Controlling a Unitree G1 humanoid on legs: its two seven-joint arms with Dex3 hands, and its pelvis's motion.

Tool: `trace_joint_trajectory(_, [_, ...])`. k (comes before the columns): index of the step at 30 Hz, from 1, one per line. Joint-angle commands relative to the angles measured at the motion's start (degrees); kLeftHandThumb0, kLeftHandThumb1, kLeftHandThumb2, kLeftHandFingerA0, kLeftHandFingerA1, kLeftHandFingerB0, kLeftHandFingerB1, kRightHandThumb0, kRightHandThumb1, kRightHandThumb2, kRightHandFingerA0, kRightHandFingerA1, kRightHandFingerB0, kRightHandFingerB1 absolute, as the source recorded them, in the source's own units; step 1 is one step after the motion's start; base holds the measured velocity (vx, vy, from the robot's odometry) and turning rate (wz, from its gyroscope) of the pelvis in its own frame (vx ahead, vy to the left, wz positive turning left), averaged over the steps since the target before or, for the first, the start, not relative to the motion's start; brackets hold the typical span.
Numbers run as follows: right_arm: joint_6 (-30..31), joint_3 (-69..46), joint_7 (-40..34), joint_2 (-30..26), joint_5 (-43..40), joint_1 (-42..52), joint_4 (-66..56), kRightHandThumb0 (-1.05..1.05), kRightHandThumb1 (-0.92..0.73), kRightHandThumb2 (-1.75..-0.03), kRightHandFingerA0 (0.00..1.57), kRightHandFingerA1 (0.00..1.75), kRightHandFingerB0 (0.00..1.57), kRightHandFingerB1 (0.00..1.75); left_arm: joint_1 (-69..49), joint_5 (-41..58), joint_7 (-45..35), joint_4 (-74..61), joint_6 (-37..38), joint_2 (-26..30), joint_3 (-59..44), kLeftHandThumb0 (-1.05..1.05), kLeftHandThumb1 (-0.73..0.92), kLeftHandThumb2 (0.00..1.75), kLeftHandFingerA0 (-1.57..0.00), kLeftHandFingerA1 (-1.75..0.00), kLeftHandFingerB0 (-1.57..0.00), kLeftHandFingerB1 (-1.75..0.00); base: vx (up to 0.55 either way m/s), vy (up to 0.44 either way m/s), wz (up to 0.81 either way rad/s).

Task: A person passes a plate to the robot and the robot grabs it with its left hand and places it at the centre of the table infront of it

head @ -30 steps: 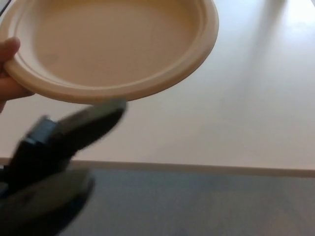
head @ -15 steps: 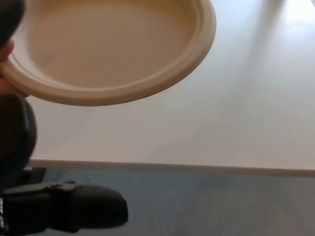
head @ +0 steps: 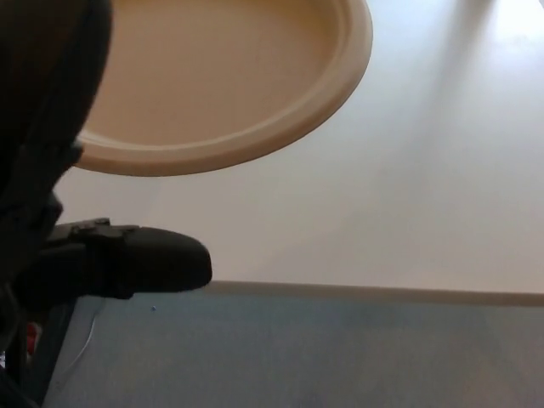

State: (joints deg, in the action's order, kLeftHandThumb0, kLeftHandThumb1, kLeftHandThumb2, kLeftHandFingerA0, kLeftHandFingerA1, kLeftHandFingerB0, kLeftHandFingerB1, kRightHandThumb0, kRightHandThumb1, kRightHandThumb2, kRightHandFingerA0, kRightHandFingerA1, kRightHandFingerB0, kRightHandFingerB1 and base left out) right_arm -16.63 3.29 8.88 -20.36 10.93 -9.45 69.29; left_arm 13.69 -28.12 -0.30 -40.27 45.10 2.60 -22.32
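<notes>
Pale tabletop [head: 408, 187] fills most of the view, its near edge running above a grey-blue floor [head: 340, 348]. At the far left the robot's left hand [head: 51, 170] looms dark and close, one finger [head: 51, 68] covering the plate's left edge and another [head: 144, 259] jutting rightward below it; the hand is not gripping the plate. Up and to the right of the hand, the beige plate [head: 229, 76] hangs above the table, tilted slightly.
</notes>
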Motion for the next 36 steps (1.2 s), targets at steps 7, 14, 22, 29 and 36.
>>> trace_joint_trajectory(7, [0.29, -0.03, 1.51, -2.83, 0.26, -1.30, 0.45, -0.88, -0.82, -0.66, 0.23, 0.55, 0.19, 0.44, -3.06, -24.67, 0.19, 12.39, -7.07, 3.69, 2.99, -0.80, 0.48, 0.89, -0.13, -0.13, -0.11, -0.09, 0.00, 0.000, 0.00])
trace_joint_trajectory(14, [0.48, 0.25, 1.20, -2.84, 0.40, -1.19, 0.29, -0.87, -0.82, -0.66, 0.22, 0.55, 0.19, 0.44, -4.83, -27.38, 2.68, 15.34, -7.70, 4.18, 5.09, -0.78, 0.49, 0.88, -0.13, -0.18, -0.12, -0.12, 0.00, 0.000, 0.00])
trace_joint_trajectory(22, [-0.11, 0.58, 1.31, -3.03, 0.58, -0.96, -0.01, -0.83, -0.85, -0.66, 0.24, 0.55, 0.21, 0.45, -3.78, -30.70, 5.50, 18.10, -10.92, 6.04, 6.83, -0.72, 0.41, 0.87, -0.04, -0.33, -0.03, -0.18, 0.00, 0.000, 0.00])
trace_joint_trajectory(29, [0.04, 0.13, 1.51, -2.91, 0.06, -1.19, 0.74, -0.86, -0.84, -0.66, 0.24, 0.55, 0.21, 0.45, -0.39, -38.00, 11.46, 22.47, -17.22, 6.83, 9.62, -0.37, 0.13, 0.83, 0.00, -0.48, 0.00, -0.49, 0.00, 0.000, 0.00])
trace_joint_trajectory(36, [0.04, 0.79, 1.34, -2.91, 0.63, -1.16, 0.37, -0.88, -0.83, -0.66, 0.22, 0.56, 0.19, 0.45, 4.16, -40.22, 24.40, 28.51, -20.16, 7.08, 11.85, -0.45, 0.39, 0.66, -0.57, -0.49, -0.40, -0.44, 0.00, 0.000, 0.00])
